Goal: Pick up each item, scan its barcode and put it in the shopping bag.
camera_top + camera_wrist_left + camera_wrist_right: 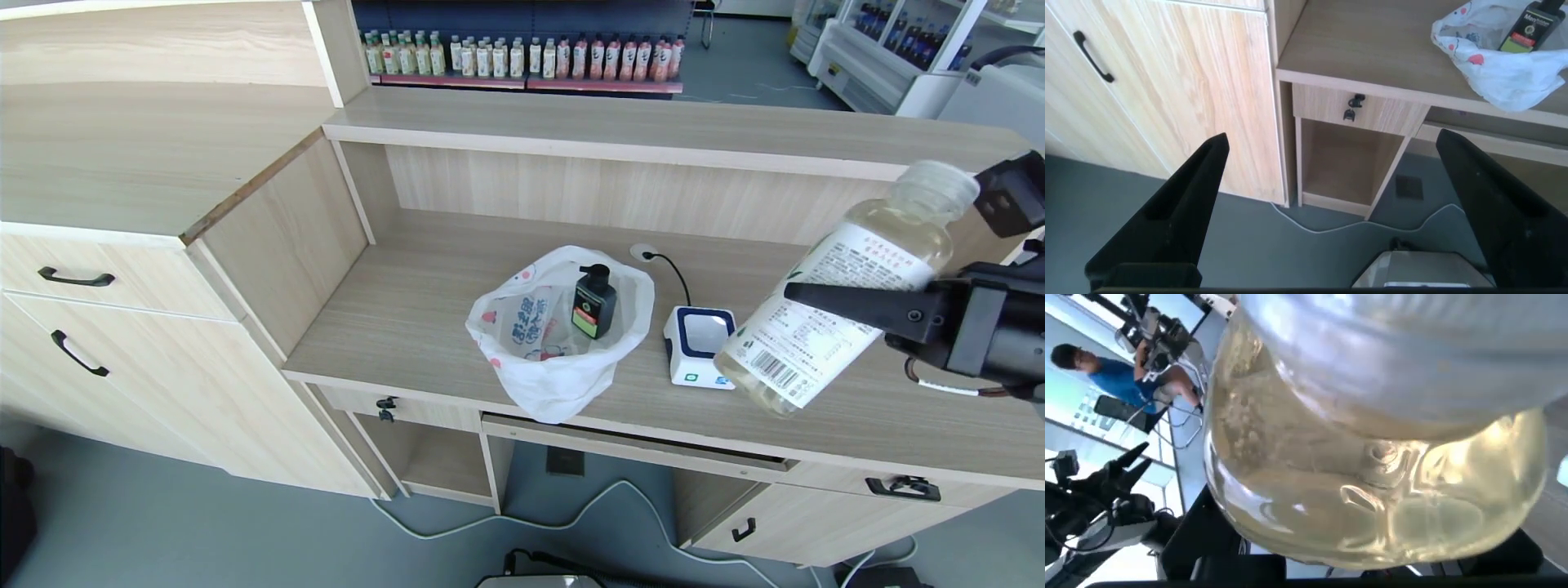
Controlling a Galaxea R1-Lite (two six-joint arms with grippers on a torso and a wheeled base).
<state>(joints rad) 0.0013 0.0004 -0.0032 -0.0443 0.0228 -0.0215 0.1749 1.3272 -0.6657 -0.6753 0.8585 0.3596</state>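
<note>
A clear bottle [841, 294] of pale liquid with a white label hangs tilted above the counter's right side, its barcode low and facing me. My right gripper [873, 306] is shut on the bottle; its cap [1372, 457] looms close in the right wrist view. Just left of it stands the white-and-blue barcode scanner [699, 345]. The white shopping bag [555, 343] sits open mid-counter with a black pump bottle [594, 302] inside. My left gripper [1331, 212] hangs open above counter height, over the floor in front of the cabinet; the bag [1503, 57] lies lower.
The wooden counter [457, 286] has a raised back ledge and a side wall on the left. A black cable runs from the scanner to a grommet [643, 252]. Drawers [77, 282] stand at left. A drinks shelf [522, 57] is beyond.
</note>
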